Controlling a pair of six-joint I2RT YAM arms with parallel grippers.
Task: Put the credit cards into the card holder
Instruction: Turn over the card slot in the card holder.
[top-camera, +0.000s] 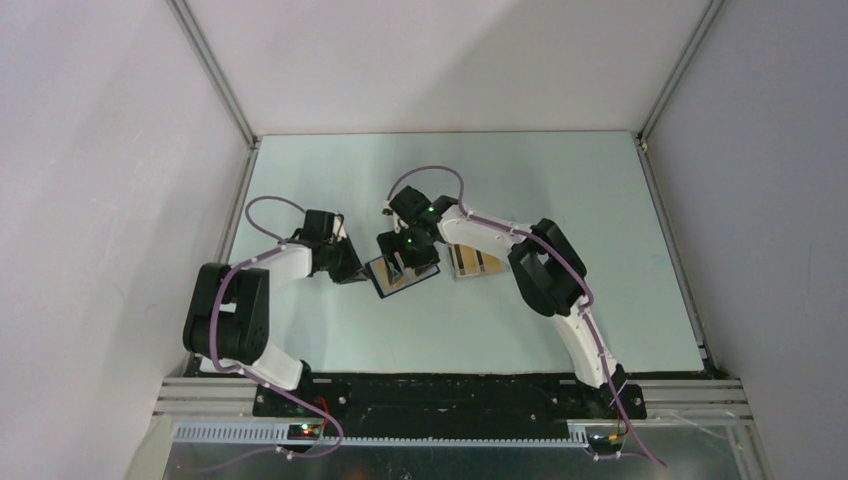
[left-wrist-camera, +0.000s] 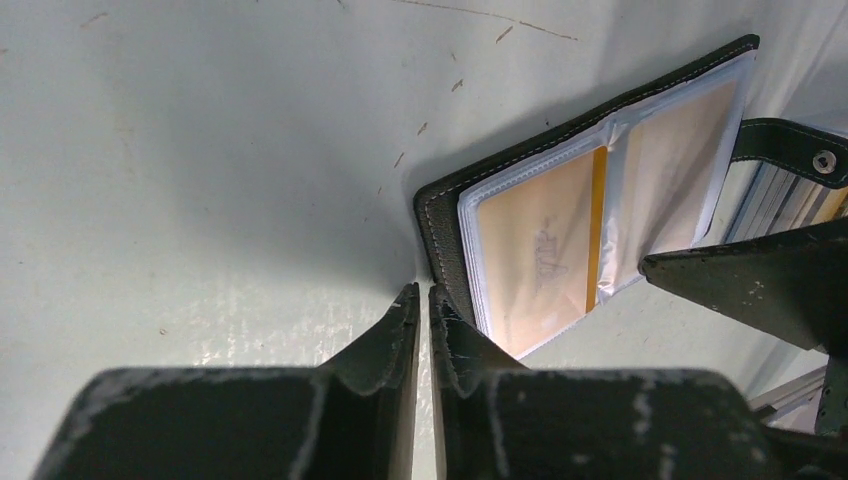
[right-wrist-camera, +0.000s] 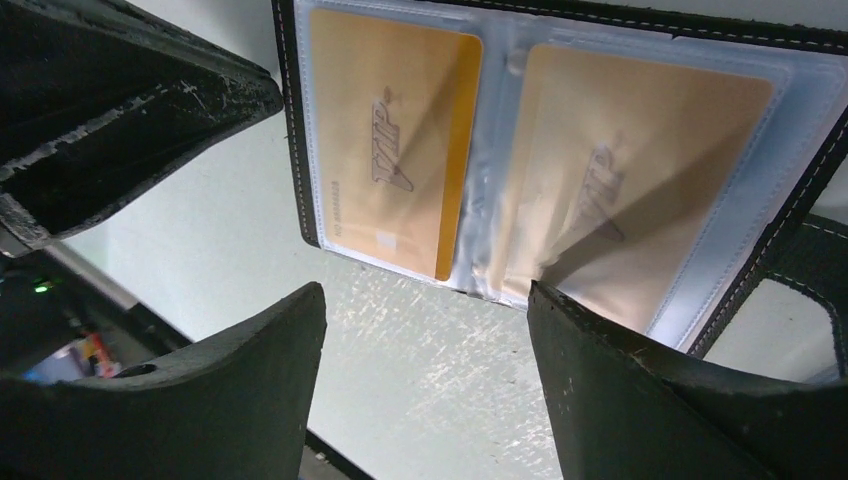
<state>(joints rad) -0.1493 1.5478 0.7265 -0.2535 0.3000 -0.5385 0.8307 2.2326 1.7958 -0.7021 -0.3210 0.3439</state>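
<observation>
Lying open beneath right gripper (right-wrist-camera: 425, 310), card holder (left-wrist-camera: 440, 215), seemingly touching left gripper (left-wrist-camera: 424, 297).

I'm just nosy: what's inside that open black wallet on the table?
Inside the card holder, clear sleeves show a gold VIP card and a second VIP card beside it. Any sleeves or cards underneath these are covered.

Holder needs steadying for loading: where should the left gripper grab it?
Pinch the card holder by its black stitched border, at the corner nearest the left gripper, coming in low from that side: it lies open, face up, and only that border juts past the clear sleeves.
</observation>
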